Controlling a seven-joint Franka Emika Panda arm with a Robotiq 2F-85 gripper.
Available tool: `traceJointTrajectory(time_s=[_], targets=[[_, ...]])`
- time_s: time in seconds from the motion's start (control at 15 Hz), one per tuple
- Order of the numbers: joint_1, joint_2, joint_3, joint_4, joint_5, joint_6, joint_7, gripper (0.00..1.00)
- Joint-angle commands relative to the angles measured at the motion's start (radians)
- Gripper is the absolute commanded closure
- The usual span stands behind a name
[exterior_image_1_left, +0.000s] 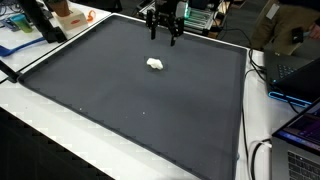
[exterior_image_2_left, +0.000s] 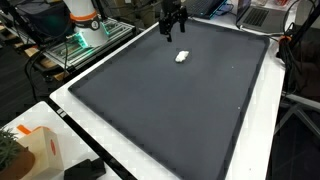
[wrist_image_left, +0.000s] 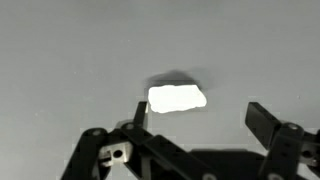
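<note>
**Open tool hangs above a small white lump on a dark mat**

The tool (exterior_image_1_left: 163, 36) is a black, two-fingered unit of hard, angular links. It hangs above the far part of the table (exterior_image_1_left: 60, 135) with its jaws spread wide and nothing between them. In the wrist view the two flat, dark fingers (wrist_image_left: 262, 118) stand well apart, and bare grey surface shows in the gap.

The white lump (exterior_image_1_left: 155, 64) lies on the mat (exterior_image_1_left: 150, 115), below the tool and a little nearer the camera in both exterior views, clear of the fingers. It is small, oblong and rounded, with soft, uneven edges. In the wrist view (wrist_image_left: 177, 98) it glares so brightly that its surface texture cannot be made out, and it throws a faint shadow along its upper side. What it is made of cannot be told.

The mat is a large, dark grey rectangle, matte and smooth, with a thin, darker border. It covers most of the table, whose white top shows as a pale rim around it (exterior_image_2_left: 110, 140). In an exterior view a cream-coloured box (exterior_image_2_left: 38, 150) sits at the near corner, off the mat.
</note>
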Motion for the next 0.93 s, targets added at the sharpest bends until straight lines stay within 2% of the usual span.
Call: traceJointTrajectory(time_s=[0.0,0.33,0.6,0.87], targets=[[0.025,0.018,-0.027,0.012,-0.002,-0.003,0.005,0.00],[0.040,0.053,-0.035,0.038,0.002,-0.005,0.002,0.00],[0.034,0.051,-0.051,0.031,0.048,0.048,0.004,0.00],[0.018,0.021,-0.062,-0.002,-0.010,0.122,0.048,0.00]])
